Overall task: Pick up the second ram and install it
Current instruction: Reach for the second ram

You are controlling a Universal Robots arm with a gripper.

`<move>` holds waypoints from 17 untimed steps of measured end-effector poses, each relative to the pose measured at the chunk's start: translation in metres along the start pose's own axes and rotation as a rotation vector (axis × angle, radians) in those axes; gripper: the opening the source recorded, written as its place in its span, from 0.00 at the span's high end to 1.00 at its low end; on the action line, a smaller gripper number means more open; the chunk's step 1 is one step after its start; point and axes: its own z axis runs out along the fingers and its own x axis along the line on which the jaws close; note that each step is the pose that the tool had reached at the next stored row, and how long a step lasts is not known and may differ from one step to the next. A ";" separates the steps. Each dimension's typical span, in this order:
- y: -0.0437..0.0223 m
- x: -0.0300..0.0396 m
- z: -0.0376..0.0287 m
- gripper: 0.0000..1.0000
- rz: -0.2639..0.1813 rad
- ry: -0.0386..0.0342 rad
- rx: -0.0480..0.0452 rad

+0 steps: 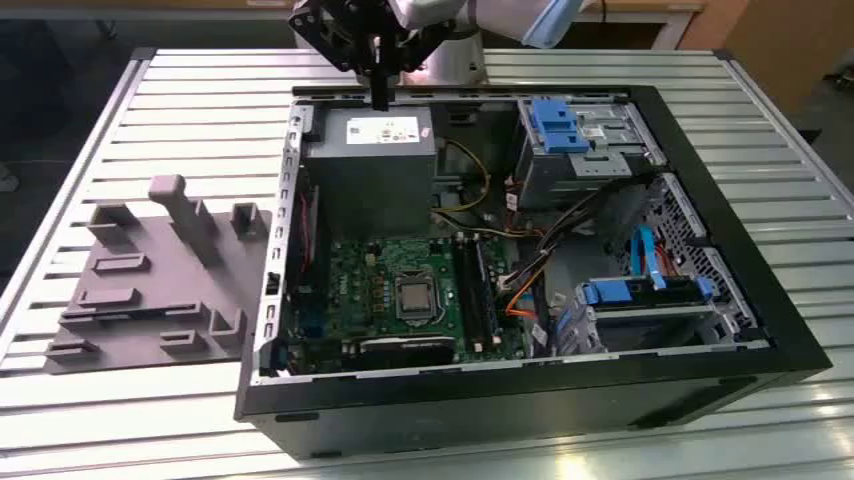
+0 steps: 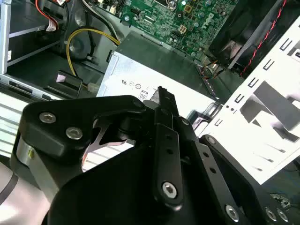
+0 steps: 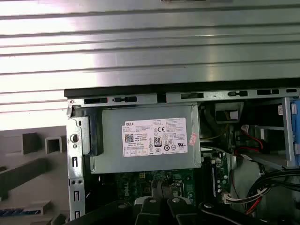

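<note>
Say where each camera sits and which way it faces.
Exterior view: raised off the arm, looking down into the open black computer case; the black end effector hangs above.
First wrist view: on the arm, facing down at the grey metal power supply box; end effector shows.
Second wrist view: on the arm, looking past the end effector at that box, shared by all three.

Open room above power supply [image 1: 370, 165]; cable tangle [image 1: 525, 288] (seemingly loose) beside slots [image 1: 474, 290].
</note>
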 end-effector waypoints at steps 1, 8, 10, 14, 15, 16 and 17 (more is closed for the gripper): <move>0.0000 0.0000 0.0000 0.89 0.000 0.0000 -0.0001; 0.0000 0.0005 0.0000 0.89 0.000 0.0001 0.0001; -0.0001 0.0009 0.0000 0.89 0.000 0.0000 0.0000; -0.0001 0.0020 0.0000 0.89 0.000 -0.0001 -0.0001; -0.0002 0.0023 0.0000 0.89 0.000 0.0000 0.0000; -0.0002 0.0025 -0.0001 0.89 0.000 0.0000 0.0000; -0.0002 0.0027 -0.0001 0.89 0.000 0.0000 0.0000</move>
